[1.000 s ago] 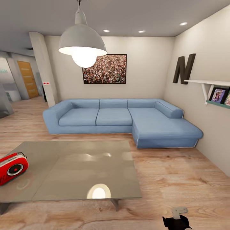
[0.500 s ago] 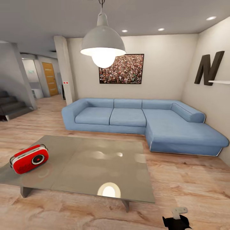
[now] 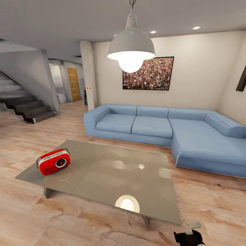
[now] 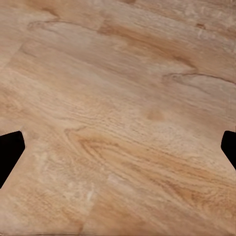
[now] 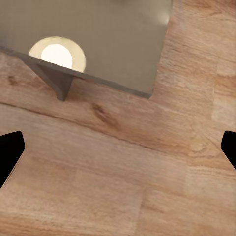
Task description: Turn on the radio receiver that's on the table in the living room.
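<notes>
The red radio receiver point(image 3: 54, 162) lies on the left part of the grey glossy table point(image 3: 112, 171), its round dial facing me. The table stands on the light wood floor of the living room, in front of the blue corner sofa point(image 3: 164, 128). In the right wrist view my right gripper point(image 5: 118, 152) is open over the floor, with the table's near corner point(image 5: 123, 44) and a leg point(image 5: 56, 81) beyond it. My left gripper point(image 4: 118, 150) is open above bare floor planks. Both grippers are far from the radio and hold nothing.
A white pendant lamp point(image 3: 131, 48) hangs over the table, and its glow reflects in the top. A framed crowd picture point(image 3: 148, 73) is on the back wall. Dark stairs point(image 3: 24, 106) rise at the left. A black part of my right arm point(image 3: 188, 237) shows at the bottom.
The camera has swung left, so the whole scene has slid right in the head view. The radio is now fully in view and the stairs have appeared. The things themselves have not moved.
</notes>
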